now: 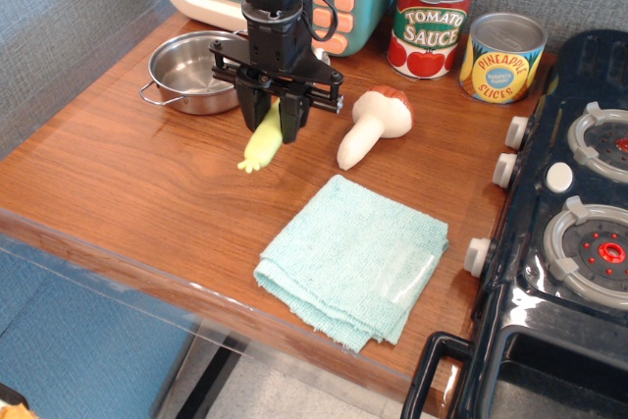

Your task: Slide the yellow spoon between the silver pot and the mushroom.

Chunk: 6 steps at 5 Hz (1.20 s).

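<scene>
The pale-yellow plastic-handled spoon (263,144) is held clamped in the black gripper (274,117) between the shiny round steel pot (199,71) and the cream-stemmed toy mushroom (373,125).

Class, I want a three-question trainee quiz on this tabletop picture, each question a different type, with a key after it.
1. True or false: the claw is shut on the yellow spoon.
2. Multiple choice: which thing lies right of the spoon? A) the mushroom B) the silver pot C) the tomato sauce can
3. Fill in: the teal cloth lies nearer the table's ____ edge than the spoon does.

Key: 1 true; 2 A; 3 front.
</scene>
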### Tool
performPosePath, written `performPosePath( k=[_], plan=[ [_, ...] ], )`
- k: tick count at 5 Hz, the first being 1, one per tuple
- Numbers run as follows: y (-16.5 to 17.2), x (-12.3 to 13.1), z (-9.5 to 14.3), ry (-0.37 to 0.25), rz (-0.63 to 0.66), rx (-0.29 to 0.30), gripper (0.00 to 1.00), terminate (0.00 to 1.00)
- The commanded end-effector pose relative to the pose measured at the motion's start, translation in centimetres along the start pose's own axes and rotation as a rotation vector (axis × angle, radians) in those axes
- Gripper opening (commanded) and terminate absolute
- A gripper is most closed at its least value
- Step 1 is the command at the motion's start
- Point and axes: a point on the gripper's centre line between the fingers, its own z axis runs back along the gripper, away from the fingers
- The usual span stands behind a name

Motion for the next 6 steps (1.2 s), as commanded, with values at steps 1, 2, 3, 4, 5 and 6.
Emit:
performPosePath(
  k=[1, 2, 3, 4, 5, 6],
  plan=[
    [0.2, 5.1, -2.7, 0.034, -0.069, 0.041, 0.0, 0.0],
    [0.2, 5.5, -3.9, 0.074, -0.092, 0.038, 0.0, 0.0],
    [0.1, 5.2, -2.5, 0.042, -0.112, 0.047, 1.0, 0.0],
    [0.2, 4.4, 0.2, -0.029, -0.105, 0.054, 1.0, 0.0],
    [0.2, 3.5, 1.9, -0.085, -0.092, 0.047, 1.0, 0.0],
    [0.0, 3.2, 2.9, -0.089, -0.085, 0.019, 1.0, 0.0]
  ],
)
